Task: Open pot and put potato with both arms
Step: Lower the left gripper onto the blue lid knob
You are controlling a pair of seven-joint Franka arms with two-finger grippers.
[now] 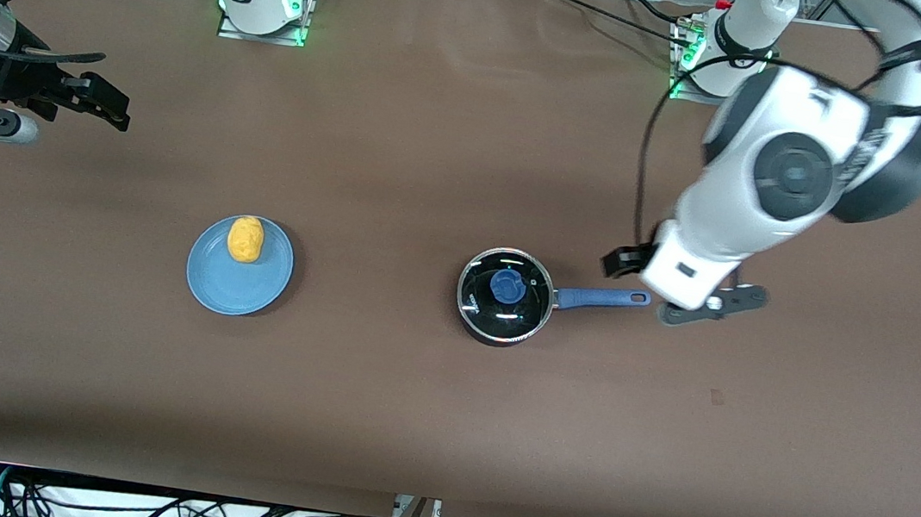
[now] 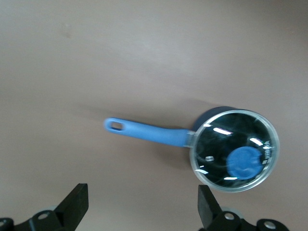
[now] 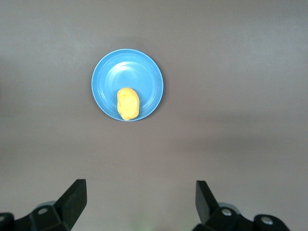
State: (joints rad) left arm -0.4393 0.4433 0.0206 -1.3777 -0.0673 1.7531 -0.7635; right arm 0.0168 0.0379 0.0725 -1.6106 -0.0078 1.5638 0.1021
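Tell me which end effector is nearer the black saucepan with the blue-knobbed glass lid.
Left. The left end effector hovers over the table by the saucepan's handle tip; the right end effector is at the right arm's end.

The pot [image 1: 505, 296] is sitting upright on the brown surface [image 1: 437, 160] toward the left arm's end, a small black saucepan with a silver rim. Its glass lid [image 1: 505, 290] is lying closed on top, the blue knob [image 1: 507, 285] showing at the centre. Its long blue handle [image 1: 599, 298] is pointing flat toward the left arm's end. The potato [image 1: 245, 238], an oval yellow-orange lump, is lying on a light-blue plate [image 1: 238, 281] toward the right arm's end, well apart from the pot.
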